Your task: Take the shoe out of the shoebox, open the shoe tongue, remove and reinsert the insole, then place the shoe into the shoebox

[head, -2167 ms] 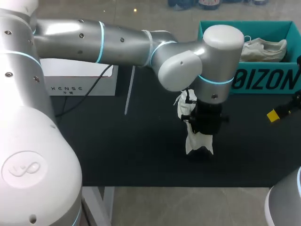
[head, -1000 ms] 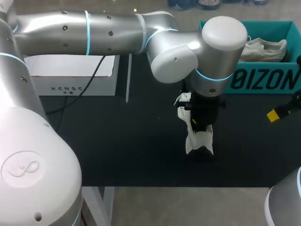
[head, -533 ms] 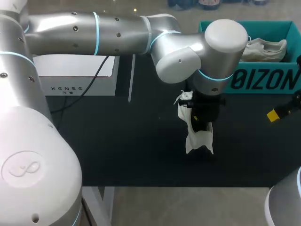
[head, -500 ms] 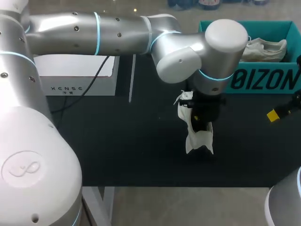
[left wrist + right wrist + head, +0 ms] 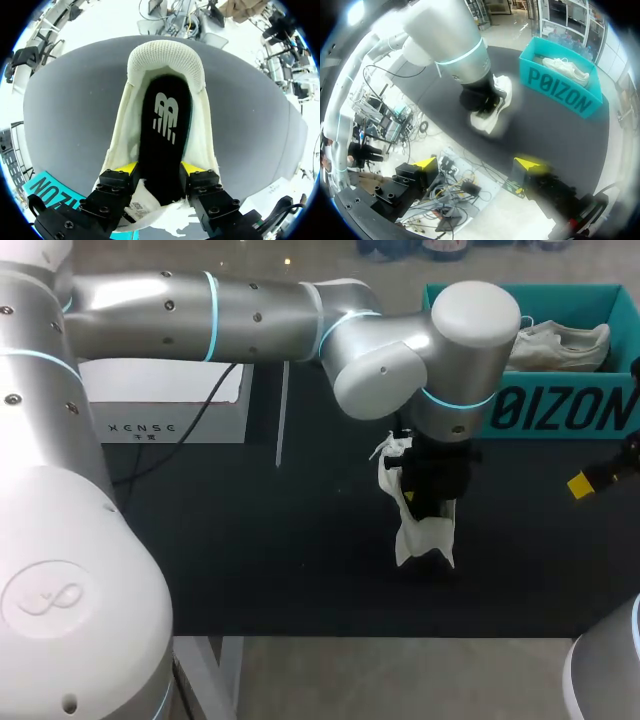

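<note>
Your left end effector [image 5: 157, 168] pinches the insole [image 5: 165, 115] inside the shoe [image 5: 165, 57], so I think you pull it out next.

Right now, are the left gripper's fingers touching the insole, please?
Touching: the left wrist view shows both fingertips pressed against the insole from opposite sides.

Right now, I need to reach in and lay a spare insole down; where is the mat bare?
Widest bare mat lies between the white box and the shoe, toward the near edge. A smaller patch sits before the shoebox, between shoe and right end effector. Crowded around the shoe, under the left arm.
</note>
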You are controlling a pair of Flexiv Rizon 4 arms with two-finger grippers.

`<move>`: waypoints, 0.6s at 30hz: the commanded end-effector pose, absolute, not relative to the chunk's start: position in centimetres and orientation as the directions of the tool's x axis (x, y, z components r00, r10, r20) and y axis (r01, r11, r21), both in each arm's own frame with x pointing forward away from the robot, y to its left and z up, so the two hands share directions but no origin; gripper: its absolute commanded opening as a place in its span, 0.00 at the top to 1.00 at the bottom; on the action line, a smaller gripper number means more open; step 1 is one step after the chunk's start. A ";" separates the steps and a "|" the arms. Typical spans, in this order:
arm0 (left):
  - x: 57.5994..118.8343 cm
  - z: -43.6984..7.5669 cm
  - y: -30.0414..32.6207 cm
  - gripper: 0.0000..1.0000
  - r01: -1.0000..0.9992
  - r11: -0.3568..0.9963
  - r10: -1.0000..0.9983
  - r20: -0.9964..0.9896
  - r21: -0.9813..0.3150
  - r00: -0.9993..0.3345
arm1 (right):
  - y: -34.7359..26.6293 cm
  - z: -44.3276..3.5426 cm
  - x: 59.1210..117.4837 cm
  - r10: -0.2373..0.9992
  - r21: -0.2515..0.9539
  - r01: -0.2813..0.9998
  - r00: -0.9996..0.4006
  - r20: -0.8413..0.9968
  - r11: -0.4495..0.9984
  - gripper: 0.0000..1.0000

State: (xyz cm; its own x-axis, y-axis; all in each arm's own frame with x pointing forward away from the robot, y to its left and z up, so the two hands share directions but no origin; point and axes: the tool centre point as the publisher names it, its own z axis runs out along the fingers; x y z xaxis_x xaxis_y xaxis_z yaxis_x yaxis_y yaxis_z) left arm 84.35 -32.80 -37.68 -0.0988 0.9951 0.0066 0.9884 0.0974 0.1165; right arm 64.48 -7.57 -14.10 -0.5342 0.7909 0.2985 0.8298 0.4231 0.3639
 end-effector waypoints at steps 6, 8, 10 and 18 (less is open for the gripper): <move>83.9 -38.1 -32.4 0.00 0.990 0.096 0.995 -0.002 0.101 -0.097 | -7.5 -14.1 64.8 0.791 0.358 0.832 -0.533 0.300 0.424 0.00; 84.0 -38.0 -32.3 0.00 0.990 0.098 0.995 -0.004 0.100 -0.098 | -7.5 -14.1 64.8 0.791 0.358 0.832 -0.533 0.300 0.424 0.00; 84.0 -37.9 -32.2 0.00 0.990 0.102 0.995 -0.006 0.102 -0.102 | -7.5 -14.1 64.8 0.791 0.358 0.832 -0.533 0.300 0.424 0.00; 84.2 -36.3 -31.8 0.00 0.984 0.115 0.993 -0.012 0.135 -0.115 | -7.5 -14.1 64.8 0.791 0.358 0.832 -0.533 0.300 0.424 0.00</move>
State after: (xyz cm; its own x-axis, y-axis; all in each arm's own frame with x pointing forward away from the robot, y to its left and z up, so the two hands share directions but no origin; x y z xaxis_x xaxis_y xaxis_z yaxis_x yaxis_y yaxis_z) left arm 84.54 -32.27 -37.17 -0.1130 0.9935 -0.0111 0.9864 0.1135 0.1189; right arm 64.49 -7.57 -14.10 -0.5342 0.7909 0.2985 0.8298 0.4231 0.3639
